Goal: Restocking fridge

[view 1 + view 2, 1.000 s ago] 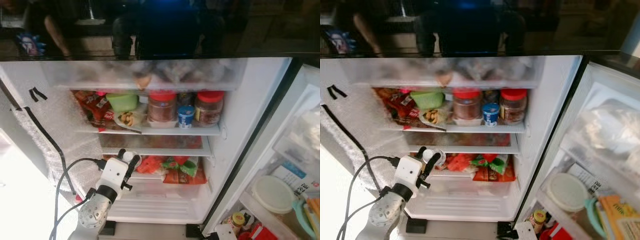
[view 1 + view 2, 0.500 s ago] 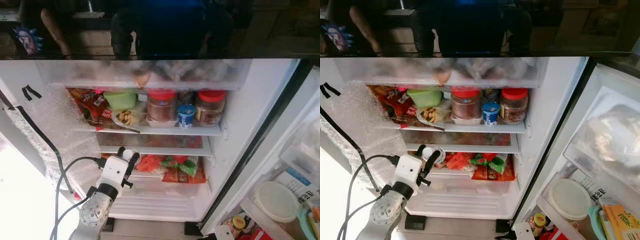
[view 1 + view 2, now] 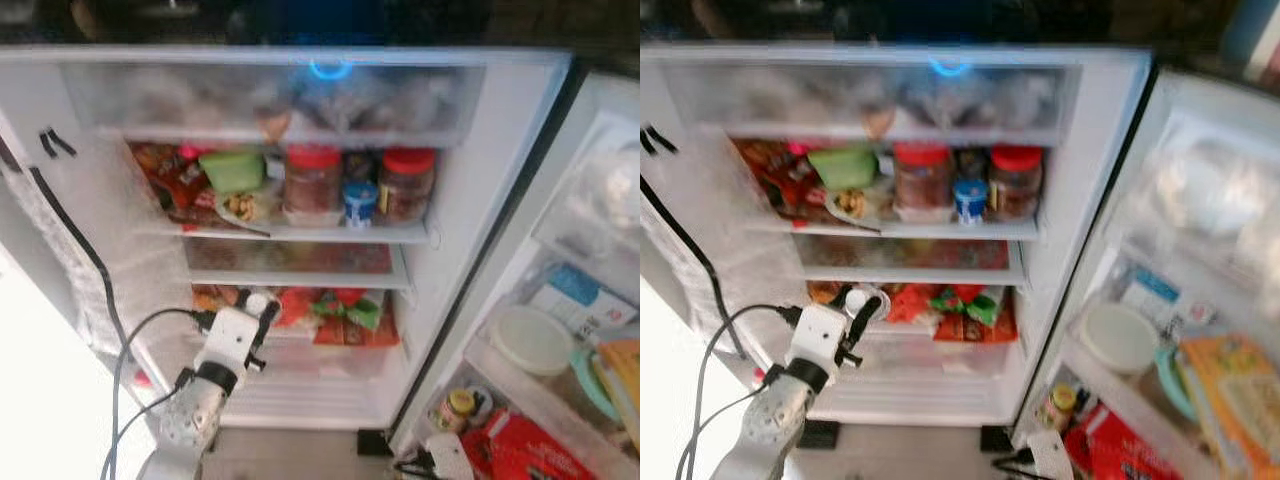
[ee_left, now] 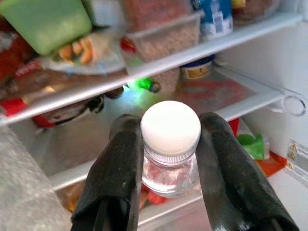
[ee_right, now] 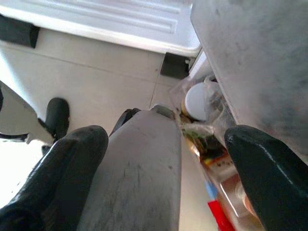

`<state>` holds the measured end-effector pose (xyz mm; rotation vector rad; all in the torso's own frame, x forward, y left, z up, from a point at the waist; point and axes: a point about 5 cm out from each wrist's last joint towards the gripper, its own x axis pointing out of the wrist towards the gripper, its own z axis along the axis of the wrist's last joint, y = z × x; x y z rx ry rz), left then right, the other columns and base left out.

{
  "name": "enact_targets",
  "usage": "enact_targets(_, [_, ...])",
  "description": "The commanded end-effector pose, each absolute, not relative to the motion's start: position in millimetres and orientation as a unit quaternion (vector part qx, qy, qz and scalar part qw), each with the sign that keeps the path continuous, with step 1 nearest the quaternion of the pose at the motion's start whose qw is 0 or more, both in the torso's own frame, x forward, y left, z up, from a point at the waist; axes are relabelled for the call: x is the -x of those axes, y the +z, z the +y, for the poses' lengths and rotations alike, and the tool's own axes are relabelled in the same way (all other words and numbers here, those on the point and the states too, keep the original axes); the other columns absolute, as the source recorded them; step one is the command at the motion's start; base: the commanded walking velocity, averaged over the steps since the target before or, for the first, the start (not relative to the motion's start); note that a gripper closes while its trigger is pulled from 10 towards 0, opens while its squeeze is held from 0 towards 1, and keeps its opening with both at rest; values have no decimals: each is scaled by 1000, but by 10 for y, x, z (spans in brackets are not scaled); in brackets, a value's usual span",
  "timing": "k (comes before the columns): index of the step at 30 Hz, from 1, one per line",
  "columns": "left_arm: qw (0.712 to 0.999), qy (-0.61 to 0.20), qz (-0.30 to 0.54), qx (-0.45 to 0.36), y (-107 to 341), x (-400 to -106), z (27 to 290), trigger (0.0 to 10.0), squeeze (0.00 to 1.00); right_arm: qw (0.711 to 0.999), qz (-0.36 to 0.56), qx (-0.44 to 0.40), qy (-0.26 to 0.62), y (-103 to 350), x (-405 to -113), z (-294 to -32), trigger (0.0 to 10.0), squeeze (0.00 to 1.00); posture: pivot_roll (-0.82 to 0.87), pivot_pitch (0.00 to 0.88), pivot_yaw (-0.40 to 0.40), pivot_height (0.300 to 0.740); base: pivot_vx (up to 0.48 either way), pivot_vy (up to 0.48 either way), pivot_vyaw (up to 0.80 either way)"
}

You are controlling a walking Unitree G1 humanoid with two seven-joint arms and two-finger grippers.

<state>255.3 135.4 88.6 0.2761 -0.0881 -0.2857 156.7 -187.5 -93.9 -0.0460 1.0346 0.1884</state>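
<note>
Left gripper (image 4: 168, 159) clamps the small white-capped bottle (image 4: 170, 139), on the move before the fridge's lower shelf (image 3: 300, 278); placement remains pending. Right gripper (image 5: 163, 168) hangs wide.

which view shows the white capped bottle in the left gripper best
The left wrist view: the bottle sits large and sharp between the left gripper's fingers. Both eye views show just its small, blurred white cap.

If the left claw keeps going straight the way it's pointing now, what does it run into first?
Probably the edge of the glass shelf ahead. The left claw, shut on the white-capped bottle, points into the gap between two shelves, toward a green-lit bottle at the back. Depth is unclear, so it might pass just under.
</note>
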Motion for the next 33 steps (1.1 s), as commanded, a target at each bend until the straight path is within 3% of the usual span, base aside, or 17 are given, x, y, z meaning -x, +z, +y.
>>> enact_targets(1, [980,-137,-51,-139,911,-2574,1366,10000,0,855,512,15,74,-982,-1453,-1916,10000,0,57,2,-14,636,0,0,0])
enact_targets(28, [984,-109,-45,-130,899,-2626,1415,10000,0,852,516,17,84,-985,-1443,-1914,10000,0,50,0,-17,636,0,0,0])
enact_targets(33, [983,-112,-50,-133,915,-2636,1410,10000,0,853,512,25,92,-983,-1445,-1908,10000,0,50,0,-13,636,253,0,0])
